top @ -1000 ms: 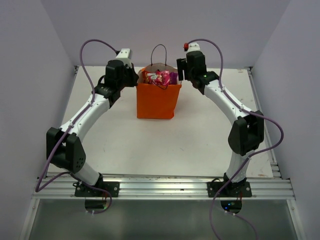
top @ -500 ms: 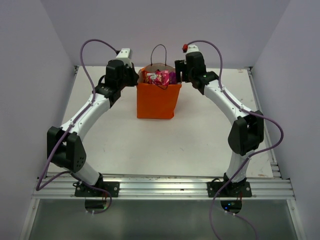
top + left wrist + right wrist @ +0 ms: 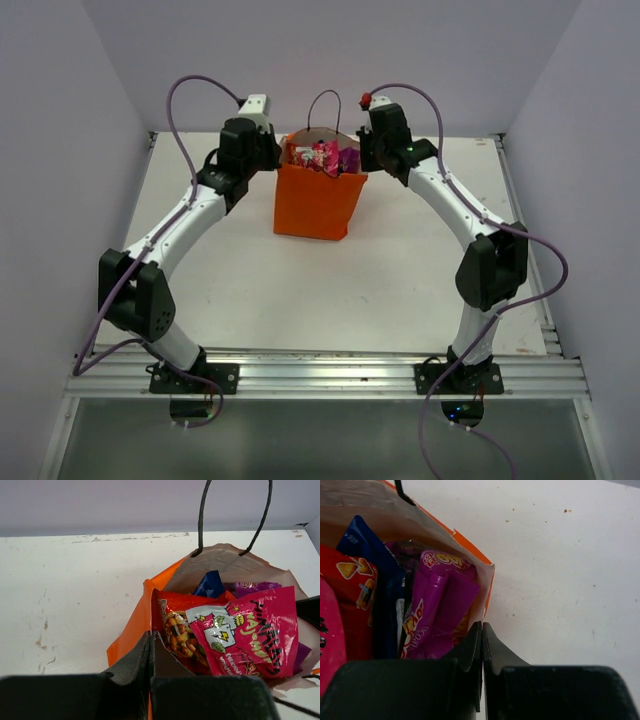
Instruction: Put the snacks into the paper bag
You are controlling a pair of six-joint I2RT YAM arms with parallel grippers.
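Moved inward, newly clamped on right rim of paper bag: right pincer. Left pincer: pinched shut on left rim. Bag upright mid-tabletop. Inside: pink packet, Doritos bag, blue bag, purple bag. No packet seen outside; packing judged complete.

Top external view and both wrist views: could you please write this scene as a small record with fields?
container: orange paper shopping bag, upright, thin black loop handles
position: between the two arms
contents visible: glossy pink-red packet on top; orange-red packet; blue packet; purple packet
left gripper: shut on the bag's left rim
right gripper: shut on the bag's right rim
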